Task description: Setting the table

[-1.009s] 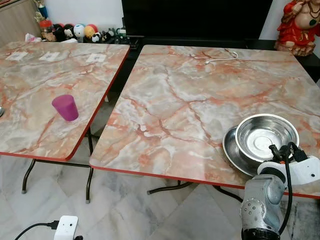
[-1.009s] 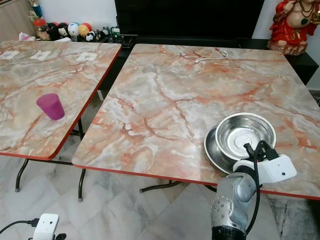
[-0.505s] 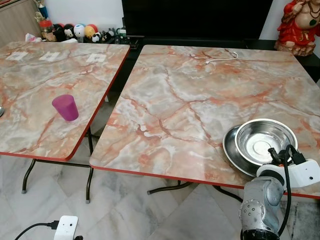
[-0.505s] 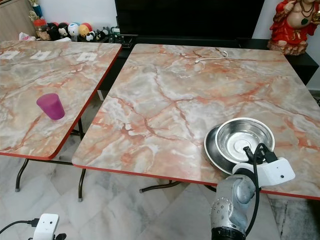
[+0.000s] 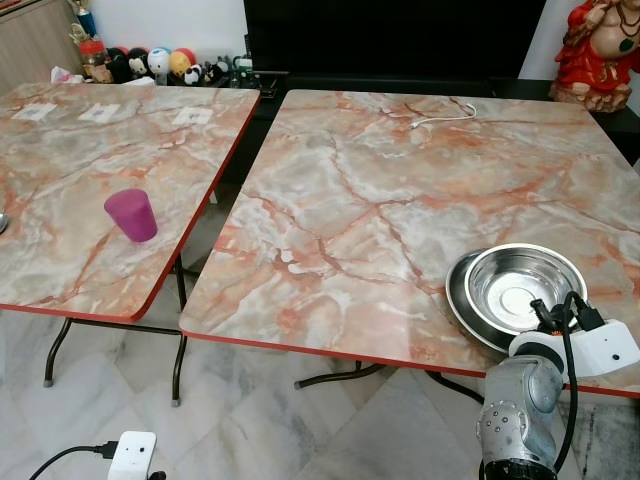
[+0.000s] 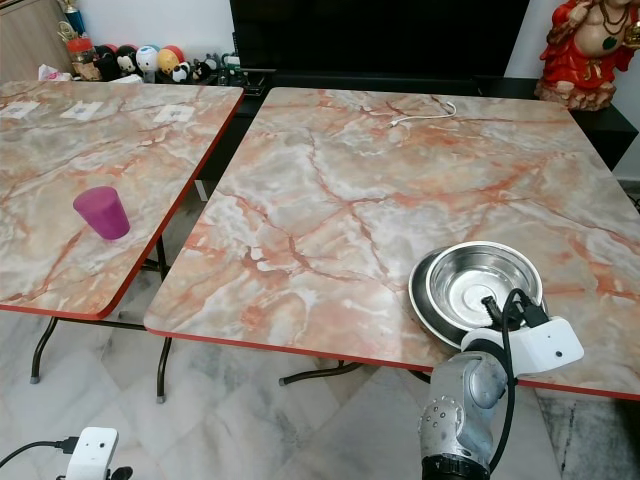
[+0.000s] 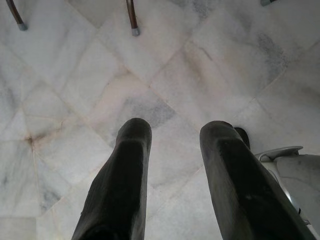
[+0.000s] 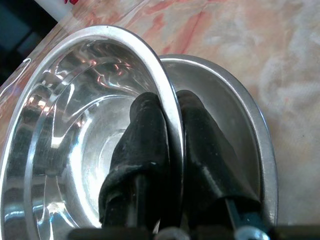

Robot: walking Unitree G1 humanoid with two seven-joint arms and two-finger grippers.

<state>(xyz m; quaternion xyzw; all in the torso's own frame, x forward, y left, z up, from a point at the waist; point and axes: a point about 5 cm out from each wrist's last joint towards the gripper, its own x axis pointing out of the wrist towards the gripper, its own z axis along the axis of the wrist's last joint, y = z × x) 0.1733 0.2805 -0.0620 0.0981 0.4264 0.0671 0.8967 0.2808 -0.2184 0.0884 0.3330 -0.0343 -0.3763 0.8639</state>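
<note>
**Right gripper pinches bowl rim over plate**

The right gripper [image 8: 170,145] clamps the near rim of a steel bowl [image 5: 520,288], one black finger inside the wall and the other outside it, pressed against the metal from both sides. The bowl sits mouth up in a steel plate [image 5: 462,296] at the near right corner of the right-hand marble-patterned table [image 5: 400,200], close to its red front edge. The bowl is round, so it has no long axis; its opening faces upward and it looks roughly level, though whether its base rests fully on the plate is hard to tell. It is shiny and empty, with a flat circular bottom, a rolled lip and bright reflections along its wall.

The left gripper [image 7: 172,137] hangs over the pale tiled floor [image 7: 175,65], its fingers spread apart with nothing between them.

A purple cup [image 5: 131,215] stands upright on the left-hand table [image 5: 60,160], well apart from the bowl.
</note>
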